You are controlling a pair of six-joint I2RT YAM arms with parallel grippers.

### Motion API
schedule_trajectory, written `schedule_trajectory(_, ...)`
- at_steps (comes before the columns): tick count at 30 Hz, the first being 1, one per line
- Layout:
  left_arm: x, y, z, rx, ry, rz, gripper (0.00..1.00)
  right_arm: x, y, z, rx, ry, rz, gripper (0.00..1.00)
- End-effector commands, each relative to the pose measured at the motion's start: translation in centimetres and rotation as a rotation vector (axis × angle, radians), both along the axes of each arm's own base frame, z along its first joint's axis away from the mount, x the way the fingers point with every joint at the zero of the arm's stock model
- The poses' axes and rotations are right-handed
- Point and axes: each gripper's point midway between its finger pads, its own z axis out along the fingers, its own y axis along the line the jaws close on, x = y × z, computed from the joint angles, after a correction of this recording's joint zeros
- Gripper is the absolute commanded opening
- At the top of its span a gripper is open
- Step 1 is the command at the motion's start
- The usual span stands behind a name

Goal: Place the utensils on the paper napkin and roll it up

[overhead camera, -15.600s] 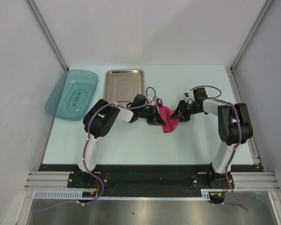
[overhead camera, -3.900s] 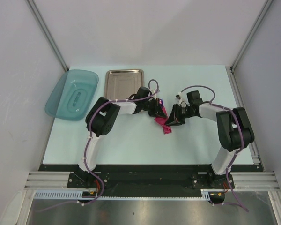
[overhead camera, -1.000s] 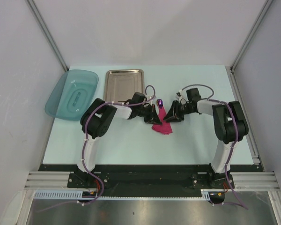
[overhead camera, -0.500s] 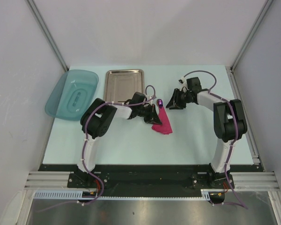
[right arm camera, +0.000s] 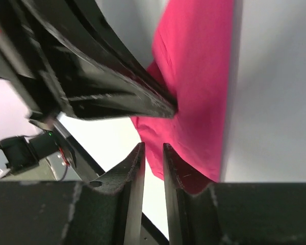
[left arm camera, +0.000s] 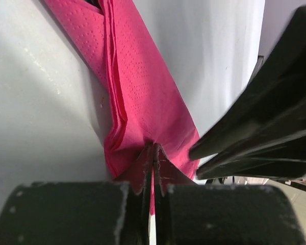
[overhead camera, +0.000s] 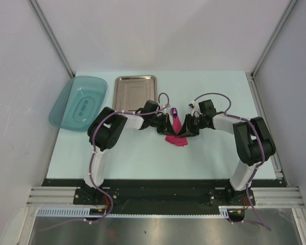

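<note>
- While the right gripper (overhead camera: 186,128) sat up-table and clear of the paper half a second ago, it's now back down at the right edge of the paper napkin (overhead camera: 176,138).
- Right wrist cam: its fingers (right arm camera: 130,178) are a narrow slit apart, tips at the napkin's edge. Can't tell if they bite any paper.
- Left gripper (left arm camera: 153,153) unchanged: fingers pressed together on a ridge of napkin, left side.
- Napkin is a narrow folded pink bundle on the table (overhead camera: 143,153), mid-table between both grippers, same spot as before.
- Grippers sit almost tip to tip, and each blocks part of the other wrist cam's view.
- Utensils: can't make them out. A small purple tip (overhead camera: 174,111) shows at the bundle's far end, too small to identify.
- Farther back left: steel tray (overhead camera: 136,92), then teal dish (overhead camera: 77,104) at the table's left edge. Both are well apart from the napkin.
</note>
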Motion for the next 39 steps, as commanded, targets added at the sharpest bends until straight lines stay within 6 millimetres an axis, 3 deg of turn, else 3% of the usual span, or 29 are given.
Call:
schedule_trajectory(1,1.3,0.9,-1.0,0.085,-0.045,0.052,0.0,-0.9,-0.3,-2.6,-0.03,0.034,0.004,0.25)
schedule_trajectory(7,2.3,1.2,1.4,0.08,-0.117,0.073,0.07,-1.5,-0.6,-4.6,-0.051,0.087,0.001,0.24)
schedule_trajectory(15,6.5,1.7,6.5,0.146,-0.321,0.18,0.36,-1.7,-0.5,-4.9,-0.052,0.105,0.002,0.24)
schedule_trajectory(16,6.9,2.2,5.7,0.195,-0.317,0.195,0.38,-1.6,-0.5,-4.9,-0.052,0.105,0.001,0.24)
schedule_trajectory(18,7.8,2.1,6.1,0.216,-0.326,0.205,0.4,-1.6,-0.4,-4.8,-0.049,0.103,0.002,0.24)
schedule_trajectory(19,8.3,2.4,5.1,0.249,-0.316,0.225,0.41,-1.6,-0.4,-4.9,-0.049,0.106,0.003,0.24)
schedule_trajectory(20,9.1,2.1,5.6,0.256,-0.326,0.243,0.41,-1.6,-0.4,-4.8,-0.049,0.106,0.001,0.24)
schedule_trajectory(23,8.8,1.8,3.9,0.297,-0.272,0.223,0.41,-1.5,-0.4,-4.8,-0.048,0.104,-0.002,0.24)
schedule_trajectory(30,7.9,0.4,2.4,0.267,-0.271,0.182,0.41,-1.5,-0.4,-4.7,-0.045,0.11,-0.001,0.24)
schedule_trajectory(39,6.9,0.5,-0.5,0.338,-0.251,0.162,0.38,-1.6,-0.3,-4.7,-0.036,0.117,-0.002,0.24)
